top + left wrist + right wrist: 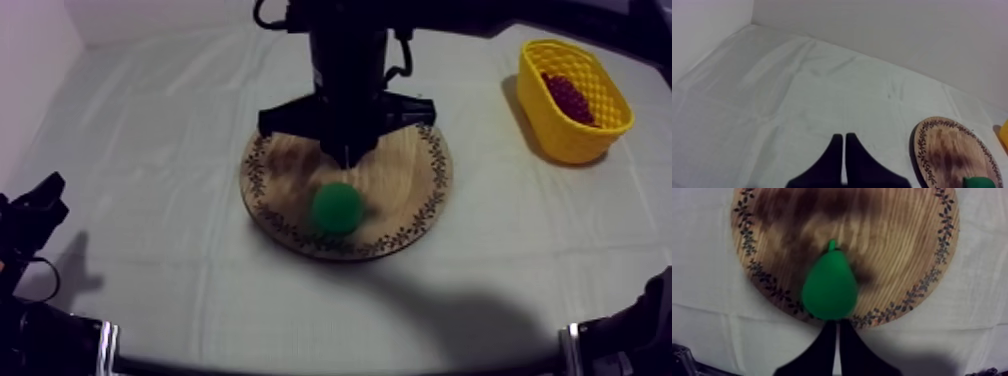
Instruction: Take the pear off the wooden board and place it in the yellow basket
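Note:
A green pear (337, 207) lies on its side on the round wooden board (400, 190), near the board's front edge. My right arm comes in from the back and hangs over the board, its gripper (345, 155) a little above and behind the pear. In the right wrist view the gripper (837, 324) is shut, a narrow wedge just short of the pear's (829, 287) wide end, and the stem points away across the board (897, 248). My left gripper (40, 200) rests low at the left, shut (844, 137) on nothing.
The yellow basket (560, 140) stands at the back right with a dark red bunch of grapes (570, 97) in it. From the left wrist view, the board (947, 150) lies off to the side with bare cloth between.

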